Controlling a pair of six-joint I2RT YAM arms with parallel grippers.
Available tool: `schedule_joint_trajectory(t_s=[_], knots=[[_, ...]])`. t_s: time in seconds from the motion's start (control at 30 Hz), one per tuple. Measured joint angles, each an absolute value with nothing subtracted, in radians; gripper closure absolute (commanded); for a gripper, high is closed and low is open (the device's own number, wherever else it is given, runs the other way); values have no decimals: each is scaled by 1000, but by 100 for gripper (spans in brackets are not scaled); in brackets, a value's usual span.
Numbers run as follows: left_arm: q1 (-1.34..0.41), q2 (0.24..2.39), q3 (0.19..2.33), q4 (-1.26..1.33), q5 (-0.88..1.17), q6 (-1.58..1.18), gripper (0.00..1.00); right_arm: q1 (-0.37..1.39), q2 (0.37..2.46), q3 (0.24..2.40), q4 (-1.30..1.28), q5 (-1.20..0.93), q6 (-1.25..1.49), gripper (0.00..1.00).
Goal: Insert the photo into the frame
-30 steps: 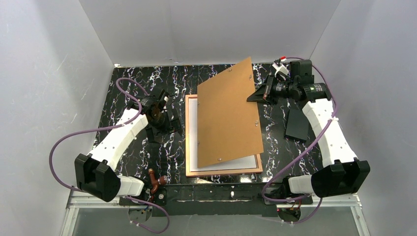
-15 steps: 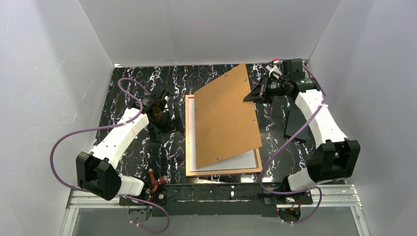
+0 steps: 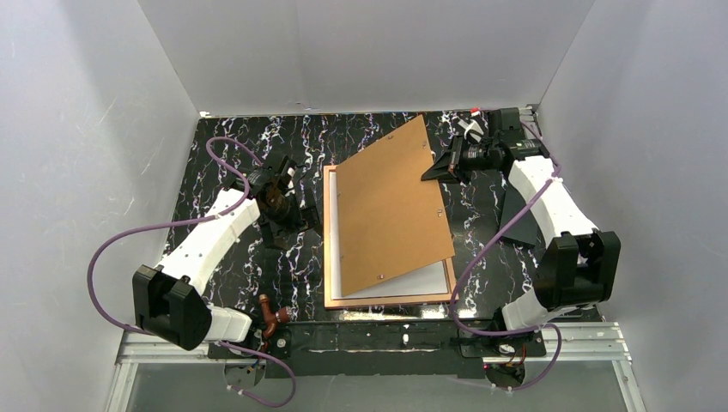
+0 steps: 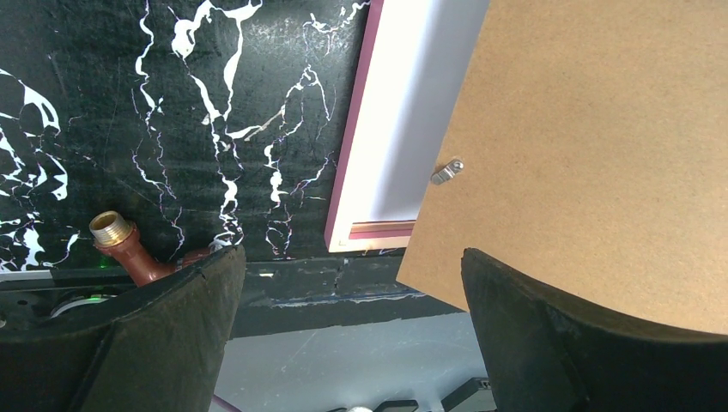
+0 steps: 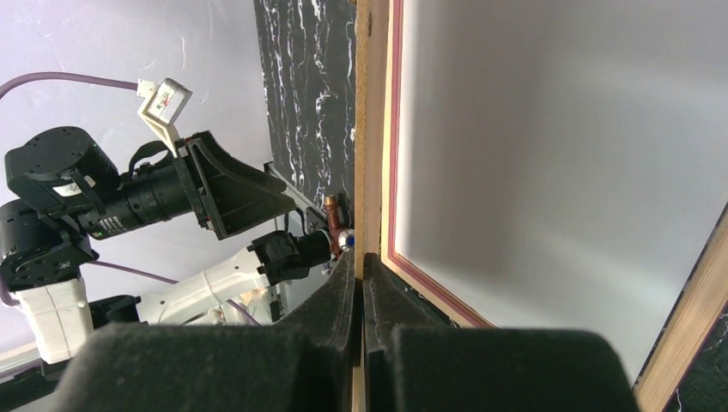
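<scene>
Lower and further left than a second ago, the board (image 3: 391, 210) tilts over the frame (image 3: 386, 301), its far edge pinched between the jaws of the right gripper (image 5: 360, 273); the left gripper (image 4: 350, 256) hovers beside, jaws apart, empty. The photo (image 3: 425, 281) lies inside the copper-edged frame at the middle of the table (image 3: 300, 137), plain white back up, so closing seems under way. Next, the skewed board likely needs squaring to the rim before lying flat.
</scene>
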State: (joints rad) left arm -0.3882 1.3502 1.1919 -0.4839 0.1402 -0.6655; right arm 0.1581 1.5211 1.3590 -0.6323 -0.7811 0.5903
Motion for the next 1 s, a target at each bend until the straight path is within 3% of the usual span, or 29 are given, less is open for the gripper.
schedule_joint_trajectory(t_s=[1.0], knots=[[-381,1346,1192,-489,146,-665,2,158,1560,1261,-538,-800,598,99]])
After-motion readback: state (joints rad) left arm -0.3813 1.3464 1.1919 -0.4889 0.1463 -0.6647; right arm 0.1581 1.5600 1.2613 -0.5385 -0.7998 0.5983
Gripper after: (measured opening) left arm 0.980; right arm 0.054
